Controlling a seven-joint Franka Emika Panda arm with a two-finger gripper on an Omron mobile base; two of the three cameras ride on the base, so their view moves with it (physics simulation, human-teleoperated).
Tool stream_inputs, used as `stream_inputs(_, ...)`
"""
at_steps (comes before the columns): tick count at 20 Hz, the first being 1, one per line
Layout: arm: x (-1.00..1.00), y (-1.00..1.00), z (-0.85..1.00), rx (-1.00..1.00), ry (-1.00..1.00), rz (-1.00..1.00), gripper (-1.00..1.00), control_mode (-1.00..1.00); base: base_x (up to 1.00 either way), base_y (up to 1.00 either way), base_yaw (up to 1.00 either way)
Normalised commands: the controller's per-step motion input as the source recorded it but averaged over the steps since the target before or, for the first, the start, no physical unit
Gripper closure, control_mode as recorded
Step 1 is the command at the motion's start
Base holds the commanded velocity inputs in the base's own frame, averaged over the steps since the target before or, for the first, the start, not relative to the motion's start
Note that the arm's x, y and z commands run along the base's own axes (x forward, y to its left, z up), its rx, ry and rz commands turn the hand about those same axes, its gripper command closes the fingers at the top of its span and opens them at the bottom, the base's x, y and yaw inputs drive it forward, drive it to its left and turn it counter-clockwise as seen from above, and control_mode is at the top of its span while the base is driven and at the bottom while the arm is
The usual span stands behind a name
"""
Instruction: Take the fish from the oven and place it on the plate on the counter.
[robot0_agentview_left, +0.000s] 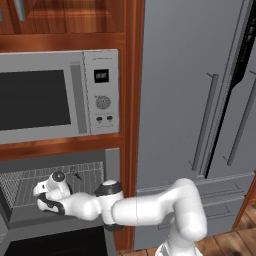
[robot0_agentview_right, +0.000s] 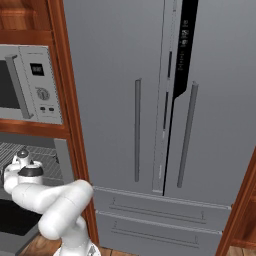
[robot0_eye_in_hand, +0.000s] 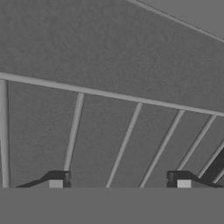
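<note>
The oven (robot0_agentview_left: 112, 167) stands open under the microwave, its wire rack (robot0_agentview_left: 25, 182) showing inside. My arm reaches into the cavity, and the gripper (robot0_agentview_left: 44, 196) hangs low over the rack. The fish (robot0_agentview_left: 75, 173) is a small dark shape on the rack just right of my hand. In the hand view the gripper (robot0_eye_in_hand: 119, 180) is open, with bare rack bars (robot0_eye_in_hand: 109, 94) between the fingertips and a dark shape (robot0_eye_in_hand: 217, 167) outside the right fingertip, perhaps the fish. From the right base view the gripper (robot0_agentview_right: 15, 172) is inside the oven (robot0_agentview_right: 62, 160). The plate and the counter are out of view.
A grey microwave (robot0_agentview_left: 60, 95) sits above the oven. The open oven door (robot0_agentview_left: 55, 244) lies below my arm. A tall grey fridge (robot0_agentview_right: 160, 110) stands to the right behind a wooden side panel (robot0_agentview_left: 131, 125).
</note>
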Motion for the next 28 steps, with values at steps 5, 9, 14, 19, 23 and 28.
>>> stream_inputs(5,-0.7,0.0,-1.0,-0.19,0.07,-0.06,-1.0,-1.0,0.0,0.0,0.0)
stream_inputs(9,-0.8,0.0,-1.0,-0.17,0.07,-0.05,-1.0,-1.0,0.0,0.0,0.0)
stream_inputs(14,-0.98,0.0,-1.0,-0.15,0.08,-0.03,-1.0,-1.0,0.0,0.0,0.0)
stream_inputs(19,-1.0,0.0,-1.0,-0.13,0.06,-0.02,-1.0,-1.0,0.0,0.0,0.0)
stream_inputs(23,-1.0,0.0,-1.0,-0.1,0.07,0.0,-1.0,-1.0,0.0,0.0,0.0)
stream_inputs(28,-1.0,0.0,-1.0,-0.07,0.07,0.0,-1.0,-1.0,0.0,0.0,0.0)
